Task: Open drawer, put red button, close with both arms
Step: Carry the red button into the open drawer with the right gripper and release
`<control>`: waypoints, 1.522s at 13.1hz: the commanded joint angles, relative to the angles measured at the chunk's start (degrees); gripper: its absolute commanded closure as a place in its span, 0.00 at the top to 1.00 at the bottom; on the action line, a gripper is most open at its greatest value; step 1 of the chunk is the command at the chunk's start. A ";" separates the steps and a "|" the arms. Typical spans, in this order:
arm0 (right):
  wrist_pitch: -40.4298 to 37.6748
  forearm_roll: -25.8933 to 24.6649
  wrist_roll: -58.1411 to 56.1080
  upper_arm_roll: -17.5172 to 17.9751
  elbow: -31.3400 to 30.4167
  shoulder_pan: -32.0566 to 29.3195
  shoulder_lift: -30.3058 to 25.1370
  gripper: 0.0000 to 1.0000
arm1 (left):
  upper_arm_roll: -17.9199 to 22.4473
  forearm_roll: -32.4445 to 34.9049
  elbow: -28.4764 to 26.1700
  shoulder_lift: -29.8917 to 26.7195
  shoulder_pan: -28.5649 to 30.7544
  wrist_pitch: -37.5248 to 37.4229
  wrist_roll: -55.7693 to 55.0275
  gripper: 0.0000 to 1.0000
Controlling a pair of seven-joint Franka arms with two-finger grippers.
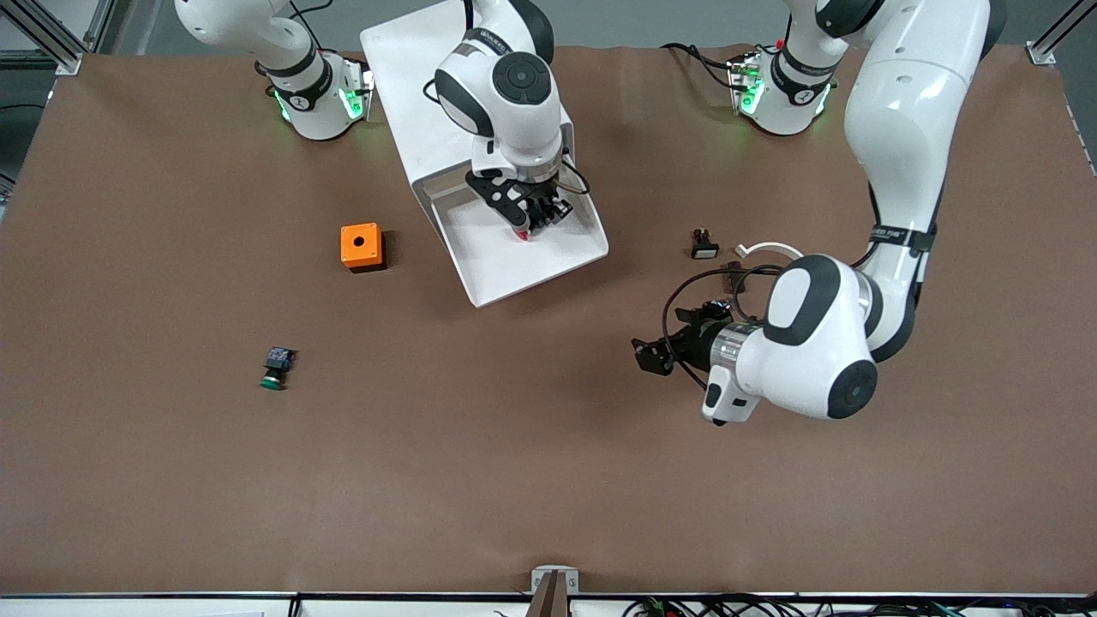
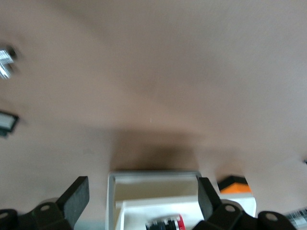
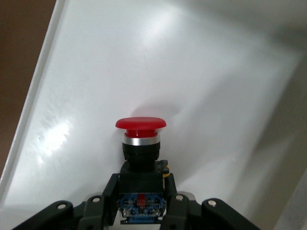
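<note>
Tabletop (image 1: pixel 171 480) of brown carries everything, and toward the right arm's end a green-capped button (image 1: pixel 276 368) lies on its side, well apart from the rest. An orange box (image 1: pixel 361 247) with a round hole in its top sits farther from the front camera, nearer the middle. Beside it stands the white drawer unit (image 1: pixel 411 77), set at an angle toward the edge where the bases stand, its drawer (image 1: pixel 514 266) pulled open toward the front camera.

The right gripper (image 1: pixel 531 224) hangs over the open drawer, its fingers pressed together on the black-and-blue body of the red button (image 3: pixel 140 123). In the right wrist view the red cap points down at the white drawer floor, with its shadow on the floor beneath it; whether it touches the floor cannot be told.

Toward the left arm's end, a small black part with a white face (image 1: pixel 704 246) and a white curved handle lie on the tabletop. The left gripper (image 1: pixel 656 353) hovers well above bare tabletop, turned toward the drawer, its fingers (image 2: pixel 76 194) spread wide and holding nothing. Its wrist view shows the drawer's front edge between those fingers.
</note>
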 commanded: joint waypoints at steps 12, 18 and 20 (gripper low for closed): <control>-20.47 -2.26 -36.61 -0.61 14.79 -10.69 -0.66 1.00 | -0.04 19.44 -8.42 -7.80 -7.62 14.19 -5.33 1.00; -29.51 -5.07 -60.24 -0.69 19.81 -22.28 -2.76 1.00 | -0.13 23.68 -11.76 -8.50 -13.43 18.75 -14.12 1.00; -32.42 -4.98 -69.56 -0.61 19.91 -28.08 -5.22 1.00 | -0.05 23.76 -11.86 -8.16 -15.54 18.85 -15.87 1.00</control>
